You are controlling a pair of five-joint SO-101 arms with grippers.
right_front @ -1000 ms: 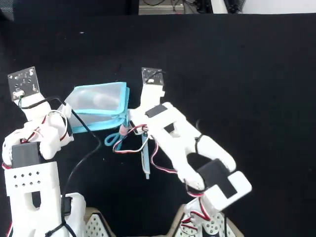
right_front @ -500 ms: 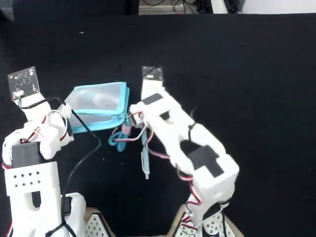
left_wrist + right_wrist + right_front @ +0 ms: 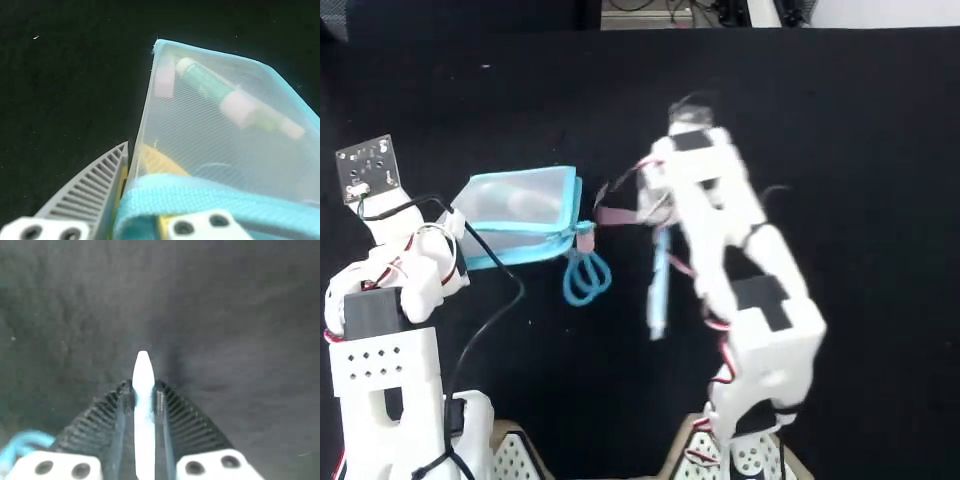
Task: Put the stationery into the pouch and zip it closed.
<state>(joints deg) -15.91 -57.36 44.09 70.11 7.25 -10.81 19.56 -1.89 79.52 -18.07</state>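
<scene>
Gripping pen [image 3: 143, 367] — right tool [image 3: 143, 390], blue cord pull beside pouch [image 3: 515, 205]

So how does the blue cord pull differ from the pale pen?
The blue cord pull lies on the black table beside the blue mesh pouch; the pale slim pen is clamped in the right tool. The cord pull shows rounded loops; the pen is one straight stick. Neither is fully inside the pouch.

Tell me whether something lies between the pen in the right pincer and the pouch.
Yes: the blue cord pull lies between the pale blue pen, held in the right pincer, and the near right corner of the translucent mesh pouch with light blue trim.
</scene>
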